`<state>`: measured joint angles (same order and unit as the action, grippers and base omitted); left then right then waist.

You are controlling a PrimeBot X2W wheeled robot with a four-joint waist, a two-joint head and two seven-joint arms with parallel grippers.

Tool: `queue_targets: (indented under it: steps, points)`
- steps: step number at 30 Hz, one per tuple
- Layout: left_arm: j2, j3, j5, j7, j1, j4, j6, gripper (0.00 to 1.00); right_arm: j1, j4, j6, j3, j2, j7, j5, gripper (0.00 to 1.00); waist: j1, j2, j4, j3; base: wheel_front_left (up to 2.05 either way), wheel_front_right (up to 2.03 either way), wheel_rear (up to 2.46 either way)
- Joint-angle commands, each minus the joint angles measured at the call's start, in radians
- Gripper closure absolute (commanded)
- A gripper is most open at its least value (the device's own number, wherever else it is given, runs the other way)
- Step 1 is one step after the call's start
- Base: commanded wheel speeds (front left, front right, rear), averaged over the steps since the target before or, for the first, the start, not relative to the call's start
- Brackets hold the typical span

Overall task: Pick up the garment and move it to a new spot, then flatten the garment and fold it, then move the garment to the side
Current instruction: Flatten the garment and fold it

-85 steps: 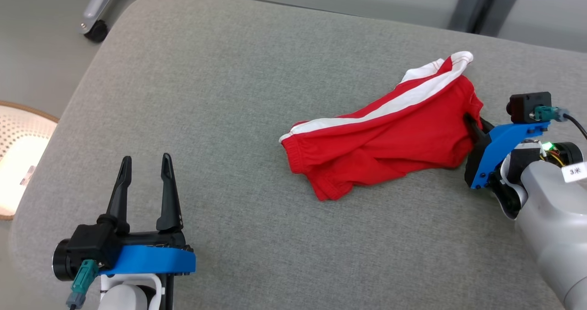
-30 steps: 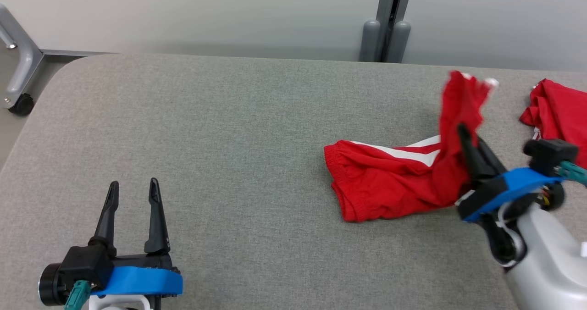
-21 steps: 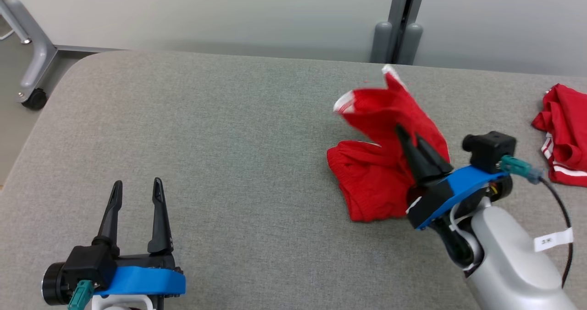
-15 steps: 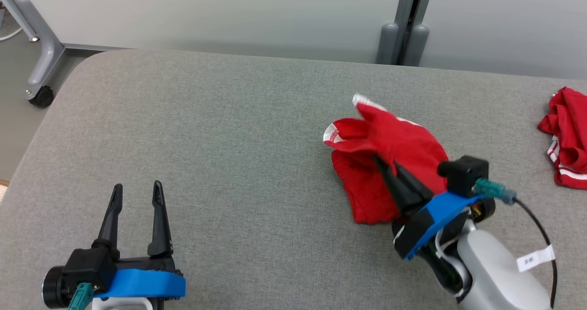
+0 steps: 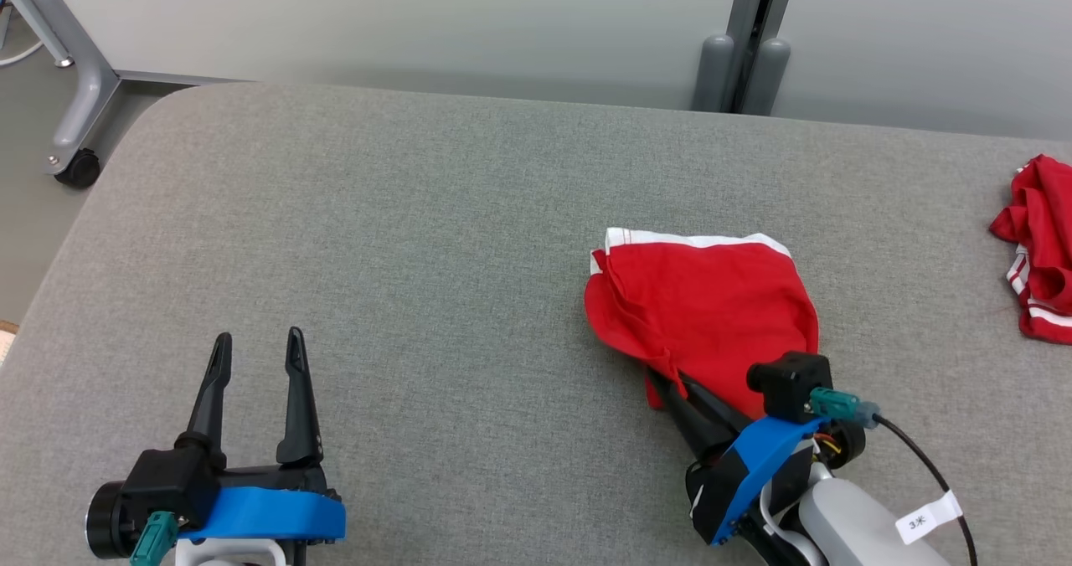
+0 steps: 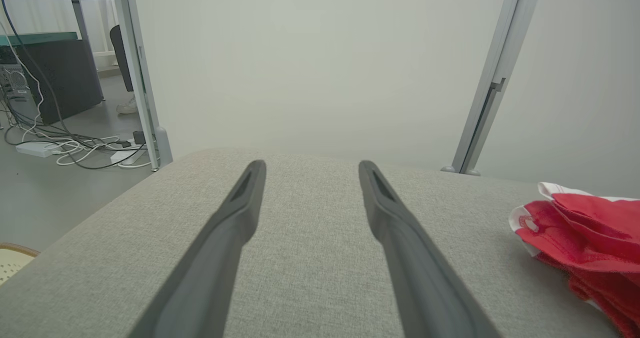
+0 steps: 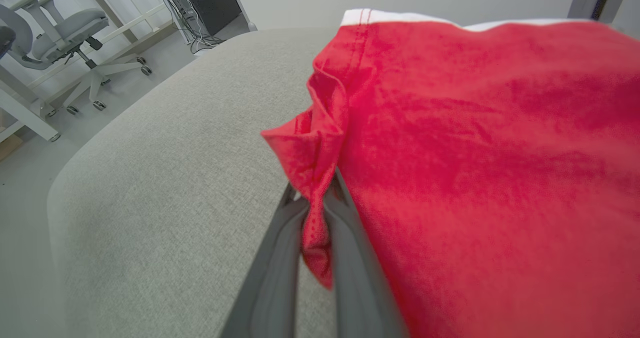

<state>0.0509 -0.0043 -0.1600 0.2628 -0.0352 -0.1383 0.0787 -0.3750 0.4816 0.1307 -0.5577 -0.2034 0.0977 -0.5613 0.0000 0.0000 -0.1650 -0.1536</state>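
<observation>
Folded over since a second ago, the red shorts [image 5: 712, 315] lie right of centre on the counter [image 5: 419, 256], corner clamped in my right tool [image 7: 316, 198]; left tool [image 5: 257, 344] stands apart. I should release low, without dragging.

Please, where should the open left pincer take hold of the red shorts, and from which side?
I would grip the white-trimmed corner of the red shorts at their far left, coming from the robot's left, low over the grey padded top. That corner faces the left pincer and lies free, while the right pincer is shut on the near corner.
</observation>
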Motion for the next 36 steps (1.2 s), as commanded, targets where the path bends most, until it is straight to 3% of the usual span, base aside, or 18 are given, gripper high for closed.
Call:
queue_targets:
  steps: [1,2,3,4,11,20,29,36]
  points:
    - [-0.001,0.005,-0.003,0.003,-0.010,-0.003,0.002,0.00,0.013,0.010,0.000,-0.007,0.002,0.009,-0.006,1.00,0.0000,0.0000,0.000,0.001,0.00,0.00,0.00]
    - [-0.001,0.007,-0.002,0.003,-0.009,-0.004,0.003,0.00,0.013,0.016,0.000,-0.014,0.002,0.012,-0.008,0.74,0.0000,0.0000,0.001,0.002,0.00,0.00,0.00]
    - [-0.001,0.009,-0.001,0.003,-0.007,-0.004,0.003,0.00,0.012,0.019,0.000,-0.025,0.001,0.016,-0.008,0.56,0.0000,0.0000,0.002,0.004,0.00,0.00,0.00]
    - [-0.001,0.009,0.000,0.003,-0.006,-0.005,0.004,0.00,0.011,0.023,0.000,-0.031,-0.003,0.023,-0.006,0.00,0.0000,0.0000,0.002,0.005,0.00,0.00,0.00]
    - [-0.001,0.013,0.003,0.003,0.006,-0.005,0.007,0.00,0.030,-0.033,0.000,0.016,-0.029,0.095,0.030,0.00,0.0000,0.0000,0.011,0.020,0.00,0.00,0.00]
    - [-0.001,0.020,0.012,0.003,0.025,-0.002,0.008,0.00,0.097,-0.120,0.000,0.266,-0.050,0.133,0.097,0.00,0.0000,0.0000,0.025,0.038,0.00,0.00,0.00]
    - [-0.001,0.030,0.025,0.003,0.040,-0.001,0.014,0.00,0.174,-0.179,0.000,0.504,0.006,0.157,0.193,0.00,0.0000,0.0000,0.037,0.065,0.00,0.00,0.00]
    - [-0.001,0.033,0.038,0.003,0.057,0.014,0.006,0.00,0.251,-0.247,0.000,0.582,0.057,0.164,0.259,0.00,0.0000,0.0000,0.060,0.083,0.00,0.00,0.00]
